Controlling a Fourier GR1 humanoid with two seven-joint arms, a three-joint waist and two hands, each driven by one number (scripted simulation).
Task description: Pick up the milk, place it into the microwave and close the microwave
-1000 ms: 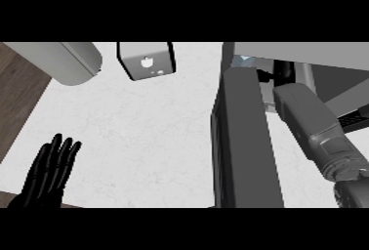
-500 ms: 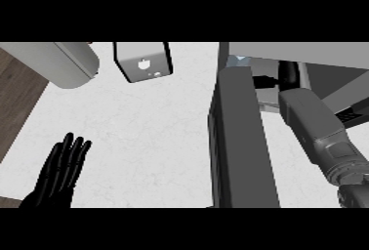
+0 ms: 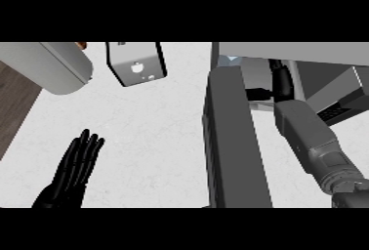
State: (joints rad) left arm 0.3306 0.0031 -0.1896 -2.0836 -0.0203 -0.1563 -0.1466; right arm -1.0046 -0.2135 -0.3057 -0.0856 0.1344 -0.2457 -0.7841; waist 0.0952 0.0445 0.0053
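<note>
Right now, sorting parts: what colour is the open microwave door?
Dark grey microwave door, head view.

left robot hand [image 3: 72, 171]: flat, fingers straight, resting low-left | right robot hand [image 3: 279, 83]: fingers hidden, forearm extended

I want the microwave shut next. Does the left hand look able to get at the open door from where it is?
Probably yes. The left hand rests open at the lower left, and only bare counter lies between it and the microwave door. The right hand is reaching inside the microwave.
</note>
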